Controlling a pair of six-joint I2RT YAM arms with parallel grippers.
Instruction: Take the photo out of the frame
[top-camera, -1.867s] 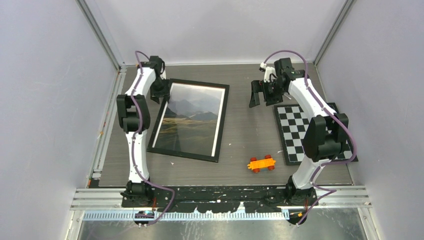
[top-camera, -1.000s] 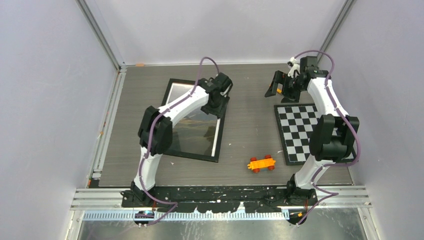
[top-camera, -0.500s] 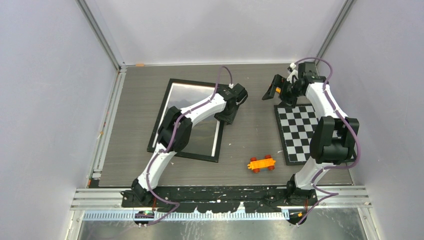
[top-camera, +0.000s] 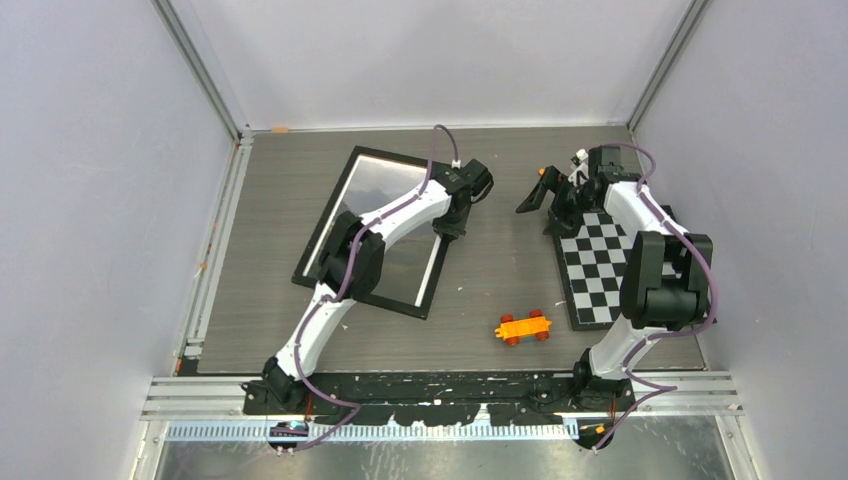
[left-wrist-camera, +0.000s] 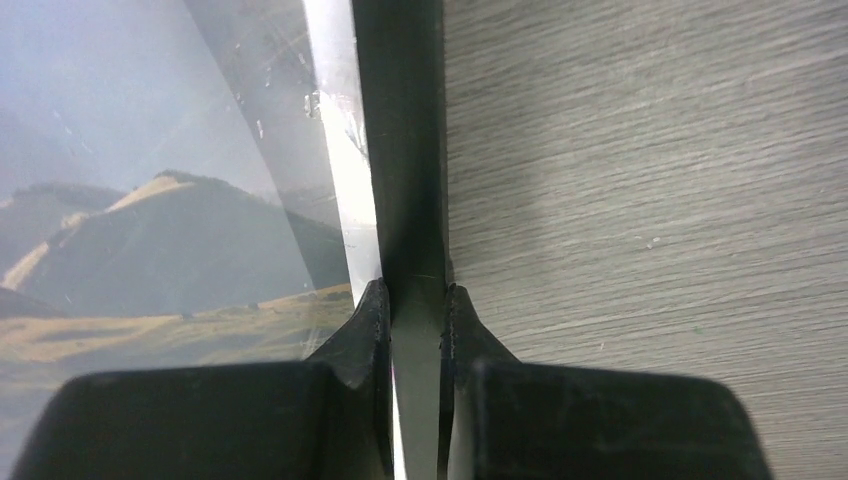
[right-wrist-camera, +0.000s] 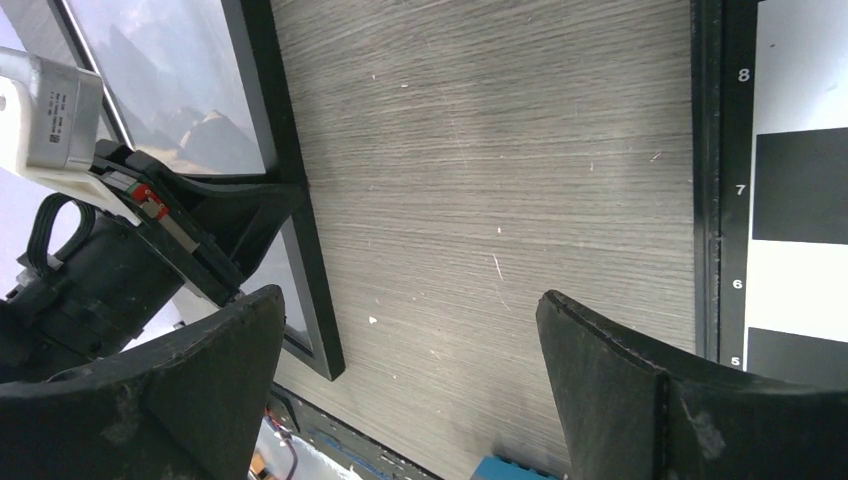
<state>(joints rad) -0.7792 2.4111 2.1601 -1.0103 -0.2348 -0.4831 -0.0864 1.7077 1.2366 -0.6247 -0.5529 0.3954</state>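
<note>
The black frame (top-camera: 349, 176) lies on the table, left of centre, photo side up. The photo (top-camera: 400, 272) of mountains and hills shows under its glass. My left gripper (top-camera: 452, 226) is shut on the frame's right rail (left-wrist-camera: 405, 180), one finger on each side of it. The photo (left-wrist-camera: 150, 230) sits left of that rail in the left wrist view. My right gripper (top-camera: 547, 205) is open and empty above bare table, between the frame and the checkerboard mat. The frame's right rail (right-wrist-camera: 290, 190) also shows in the right wrist view.
A black-edged checkerboard mat (top-camera: 600, 262) lies at the right, partly under my right arm. An orange toy car (top-camera: 524, 327) sits near the front, right of the frame. Grey walls enclose the table on three sides.
My left arm swung from the frame's far-left corner across to its right rail and closed on it; the frame has turned slightly clockwise. My right gripper moved only slightly, staying open.
</note>
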